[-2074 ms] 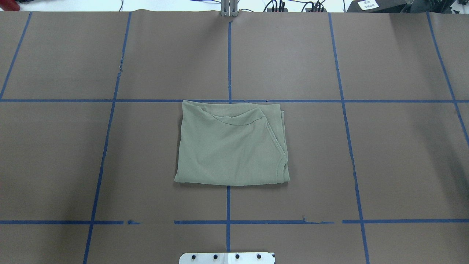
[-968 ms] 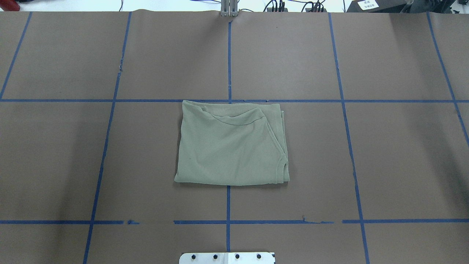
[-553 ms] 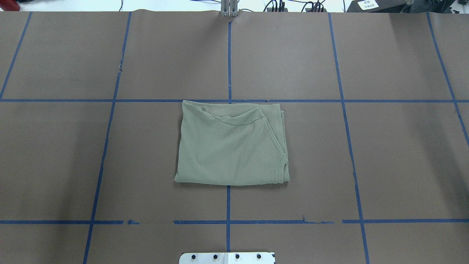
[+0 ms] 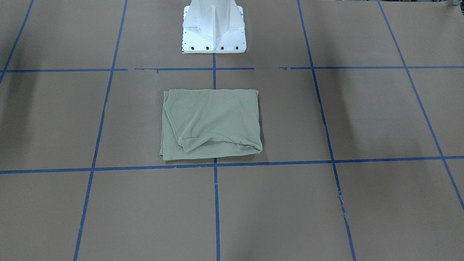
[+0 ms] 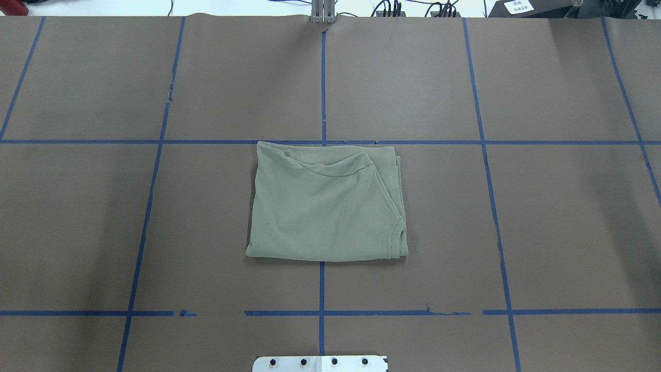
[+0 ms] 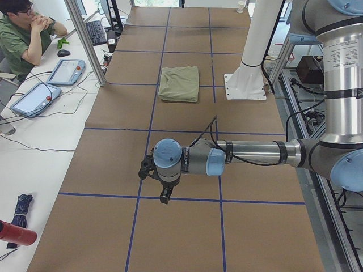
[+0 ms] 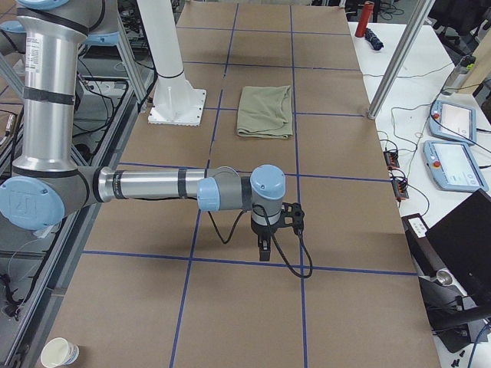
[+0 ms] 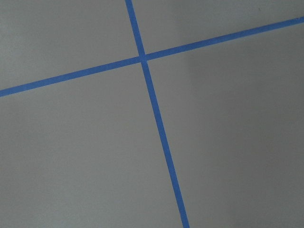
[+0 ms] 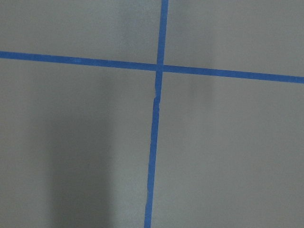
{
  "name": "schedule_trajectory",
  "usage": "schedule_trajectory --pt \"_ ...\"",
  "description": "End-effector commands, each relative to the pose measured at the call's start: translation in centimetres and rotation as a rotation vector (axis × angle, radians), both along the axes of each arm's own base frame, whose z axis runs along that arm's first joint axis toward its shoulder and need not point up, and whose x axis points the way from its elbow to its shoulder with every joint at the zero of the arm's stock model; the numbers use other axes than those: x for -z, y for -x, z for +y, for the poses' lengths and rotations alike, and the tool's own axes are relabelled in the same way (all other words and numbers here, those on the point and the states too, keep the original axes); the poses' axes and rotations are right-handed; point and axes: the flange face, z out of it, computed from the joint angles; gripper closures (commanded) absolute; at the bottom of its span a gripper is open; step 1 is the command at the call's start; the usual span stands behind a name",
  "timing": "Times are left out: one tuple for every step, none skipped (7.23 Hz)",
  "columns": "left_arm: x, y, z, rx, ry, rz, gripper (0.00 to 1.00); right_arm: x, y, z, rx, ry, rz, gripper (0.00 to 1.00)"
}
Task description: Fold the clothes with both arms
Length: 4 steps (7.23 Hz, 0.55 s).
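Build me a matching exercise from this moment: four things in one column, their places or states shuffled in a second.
1 shirt
2 pedestal base
3 left gripper
4 person

a sits at the side desk
b folded, in the middle of the table
c white, with dark bolts
d over bare table, away from the shirt

Pairs: 1-b, 2-c, 3-d, 4-a

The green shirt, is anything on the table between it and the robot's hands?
No, nothing visible. The folded shirt lies alone mid-table. The left hand and right hand hang over bare brown paper toward the table's two ends, with only blue tape lines between.
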Motion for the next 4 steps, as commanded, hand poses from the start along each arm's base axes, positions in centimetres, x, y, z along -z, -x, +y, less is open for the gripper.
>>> schedule_trajectory --pt "0.53 0.01 -0.31 0.0 -0.013 -0.005 0.0 -0.4 -0.08 0.5 -0.001 0.005 0.001 0.0" --pt "0.53 0.0 -0.37 0.002 -0.011 -0.003 0.0 -0.56 -0.03 0.51 -0.001 0.009 0.002 0.0" --pt "0.62 0.0 -0.32 0.001 -0.013 -0.003 0.0 -0.39 0.01 0.44 -0.007 0.012 -0.002 0.0" --pt "0.35 0.07 -0.02 0.003 -0.007 -0.003 0.0 -0.41 0.03 0.38 -0.009 0.015 -0.004 0.0"
